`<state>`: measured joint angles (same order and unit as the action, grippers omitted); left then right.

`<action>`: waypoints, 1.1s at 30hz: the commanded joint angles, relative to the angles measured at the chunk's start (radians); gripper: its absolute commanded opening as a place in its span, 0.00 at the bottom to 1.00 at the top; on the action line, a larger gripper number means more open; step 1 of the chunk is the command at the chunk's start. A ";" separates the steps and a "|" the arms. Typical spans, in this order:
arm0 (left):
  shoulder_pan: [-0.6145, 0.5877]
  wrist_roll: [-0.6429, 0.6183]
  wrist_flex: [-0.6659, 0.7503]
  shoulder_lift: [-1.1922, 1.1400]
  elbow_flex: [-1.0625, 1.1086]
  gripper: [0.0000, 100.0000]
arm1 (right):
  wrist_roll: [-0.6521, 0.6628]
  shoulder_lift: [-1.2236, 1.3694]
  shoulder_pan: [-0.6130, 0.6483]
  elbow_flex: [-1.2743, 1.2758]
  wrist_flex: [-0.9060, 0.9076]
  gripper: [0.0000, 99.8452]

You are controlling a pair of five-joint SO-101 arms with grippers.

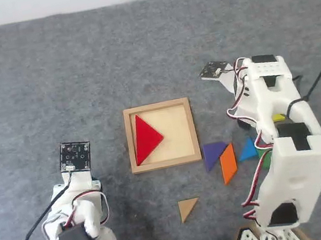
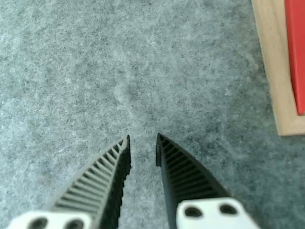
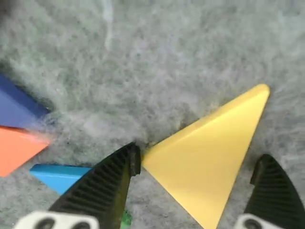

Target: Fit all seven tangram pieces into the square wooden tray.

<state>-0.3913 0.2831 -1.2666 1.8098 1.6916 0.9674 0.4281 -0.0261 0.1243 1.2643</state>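
Felt [image 1: 48, 84], grey and fuzzy, covered the table. The right arm [image 1: 283, 148] stretched forward over the loose pieces to the right of the tray, and the left arm [image 1: 78, 234] sat folded low at the near left, well apart from them.

The square wooden tray [image 1: 166, 165] lay mid-table with the large red triangle [image 1: 145, 139] flat inside it, against its left wall. The rest of its floor was bare wood.

The right gripper [image 3: 200, 160] was spread wide and straddled the yellow triangle [image 3: 224, 129], which lay flat on the felt. One fingertip [image 3: 128, 160] seemed to touch a corner of that piece, though the contact was hard to judge, and the other fingertip [image 3: 269, 167] stood clear of the piece's edge. Nothing was clamped or lifted.

The left gripper [image 2: 143, 139] hung over bare felt beside the tray's outer rim, its ribbed fingers parted by only a narrow gap and holding nothing.

Just right of the tray lay the purple piece [image 1: 213, 154], then the orange piece [image 1: 228, 163] touching it, and the small blue triangle [image 1: 248, 150] beside that. A green piece [image 1: 266, 159] peeked out from under the right arm. The tan triangle [image 1: 187, 208] lay alone, nearer the arm bases.
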 commanded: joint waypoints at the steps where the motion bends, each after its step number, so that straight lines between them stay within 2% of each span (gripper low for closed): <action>1: 0.003 -0.006 -0.006 0.011 -0.008 0.09 | -0.005 -0.002 -0.024 -0.020 -0.012 0.35; 14: 0.003 -0.006 -0.006 0.011 -0.008 0.09 | -0.009 -0.007 -0.018 -0.023 -0.036 0.35; 33: 0.003 -0.006 -0.006 0.011 -0.008 0.09 | -0.044 -0.157 -0.005 -0.021 -0.008 0.35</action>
<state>-0.3913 0.2831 -1.2666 1.8098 1.6916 0.9291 0.3575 -0.0276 0.1258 1.2459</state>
